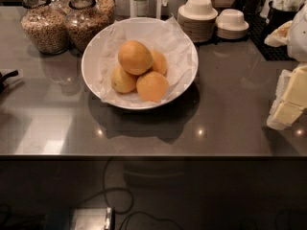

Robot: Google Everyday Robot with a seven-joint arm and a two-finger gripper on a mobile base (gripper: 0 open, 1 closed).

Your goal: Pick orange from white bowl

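Observation:
The white bowl (91,66), lined with crinkled white paper, stands at the back middle of the grey counter. It holds a small pile of fruit. The orange (135,57) is the largest and roundest and lies on top of the pile. A paler yellowish fruit (123,79) lies at its lower left and a deeper-orange fruit (152,86) at the front. Another fruit (159,62) shows behind. My gripper (283,113), cream and white, hangs at the right edge of the view, well to the right of the bowl, touching no fruit.
Several glass jars of grain (44,25) (86,23) stand behind the bowl at the left. Stacks of small cream bowls (197,16) (232,23) stand at the back right. A black object (6,76) pokes in at the left edge. The counter's front edge (153,156) runs across below.

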